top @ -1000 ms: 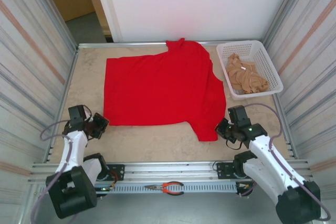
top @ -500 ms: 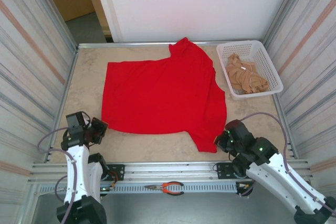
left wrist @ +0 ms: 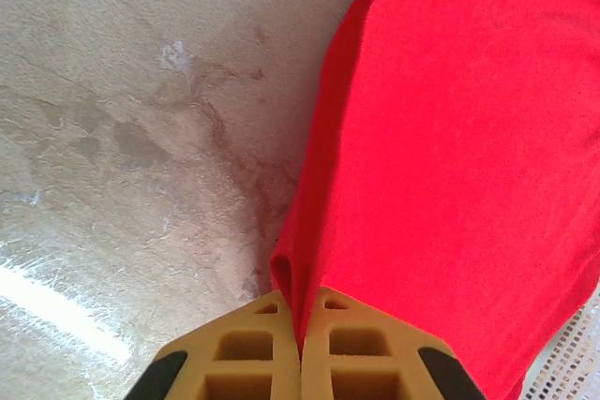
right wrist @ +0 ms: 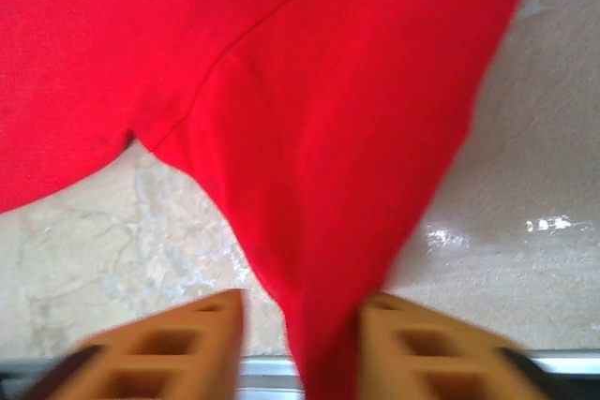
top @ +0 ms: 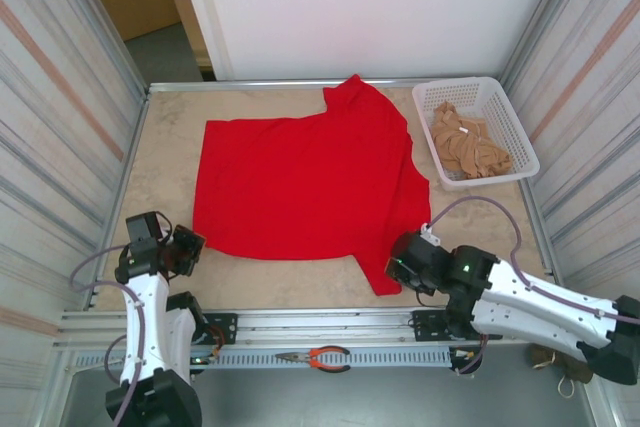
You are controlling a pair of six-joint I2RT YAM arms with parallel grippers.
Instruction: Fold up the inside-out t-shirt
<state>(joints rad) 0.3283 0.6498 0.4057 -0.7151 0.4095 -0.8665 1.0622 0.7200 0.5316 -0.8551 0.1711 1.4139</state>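
**A:** Starting nearest us, what do we see, taking the white basket (top: 470, 83) as our mark?

**B:** Well nearer than the basket and off to its left, we see red-handled pliers (top: 322, 356) lying on the metal rail.

**A:** And the pincers?

**B:** The right gripper (right wrist: 300, 311) sits nearer than the basket, slightly to its left. We see its jaws standing apart, with a sleeve of the inside-out t-shirt (top: 310, 182) running between them, unclamped. The left gripper (left wrist: 300, 311) is far to the basket's left and nearer. Its jaws are pressed together, pinching the shirt's near corner.

**A:** Where does the shirt lie?

**B:** Spread flat on the table (top: 170, 147), just left of the basket, its far sleeve level with the basket's far rim. We cannot tell whether they touch.

**A:** And inside the basket?

**B:** A tan garment (top: 468, 147), crumpled.
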